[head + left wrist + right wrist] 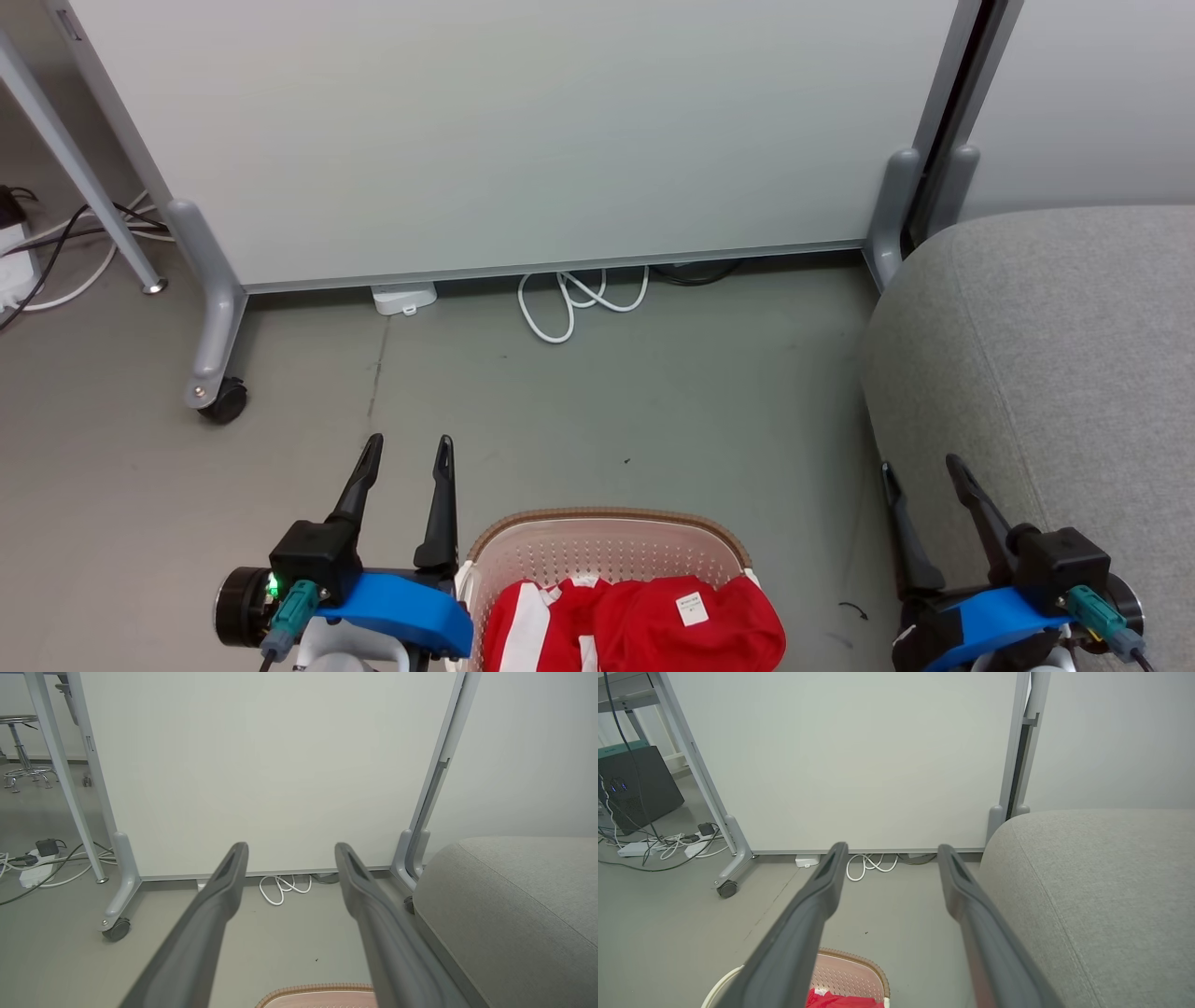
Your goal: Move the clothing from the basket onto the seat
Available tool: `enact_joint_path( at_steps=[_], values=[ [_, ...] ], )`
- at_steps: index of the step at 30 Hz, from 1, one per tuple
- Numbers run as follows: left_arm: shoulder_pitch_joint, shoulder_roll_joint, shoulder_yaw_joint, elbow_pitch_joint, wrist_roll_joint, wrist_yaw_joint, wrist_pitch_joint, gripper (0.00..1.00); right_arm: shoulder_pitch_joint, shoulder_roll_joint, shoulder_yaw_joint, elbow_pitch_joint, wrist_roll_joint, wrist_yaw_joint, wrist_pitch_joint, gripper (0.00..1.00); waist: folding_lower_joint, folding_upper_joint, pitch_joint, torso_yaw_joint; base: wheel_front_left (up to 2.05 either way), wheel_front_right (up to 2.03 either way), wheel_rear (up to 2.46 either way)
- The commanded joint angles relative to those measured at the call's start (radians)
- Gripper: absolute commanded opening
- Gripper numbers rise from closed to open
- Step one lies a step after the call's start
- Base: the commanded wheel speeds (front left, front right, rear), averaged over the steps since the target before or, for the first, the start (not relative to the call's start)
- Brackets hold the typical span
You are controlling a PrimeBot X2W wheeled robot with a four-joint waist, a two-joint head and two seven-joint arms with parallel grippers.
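The cream basket [607, 527] with a brown rim stands on the floor at the bottom middle of the head view. Red clothing [644, 625] with white stripes and a white tag lies inside it. The grey seat [1055, 373] fills the right side. My left gripper [409, 448] is open just left of the basket, above the floor. My right gripper [920, 465] is open at the seat's front left edge. The left wrist view shows the left gripper [290, 849] with the basket rim [322, 989] below. In the right wrist view the basket [850, 973] and clothing [840, 998] show at the lower left.
A white rolling partition [523, 131] stands behind, with a castor [224, 399] at the left and white cable loops [574, 299] under it. Cables and a power strip [35, 868] lie at the far left. Bare grey floor [653, 401] lies between basket and partition.
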Motion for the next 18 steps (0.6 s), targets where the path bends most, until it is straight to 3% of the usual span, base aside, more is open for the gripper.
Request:
enact_joint_path(
  at_steps=[1,18],
  values=[
    [-0.010,0.003,0.002,0.001,-0.002,0.000,-0.005,1.00,-0.005,-0.005,0.000,0.002,0.004,0.002,-0.004,1.00,0.0000,0.0000,-0.001,0.000,0.00,0.00,0.00],
    [-0.026,0.003,-0.010,0.012,0.019,-0.015,-0.005,1.00,-0.013,-0.006,0.008,0.000,0.003,0.002,-0.004,1.00,0.0000,0.0000,0.010,-0.006,0.00,0.00,0.00]
  ],
)
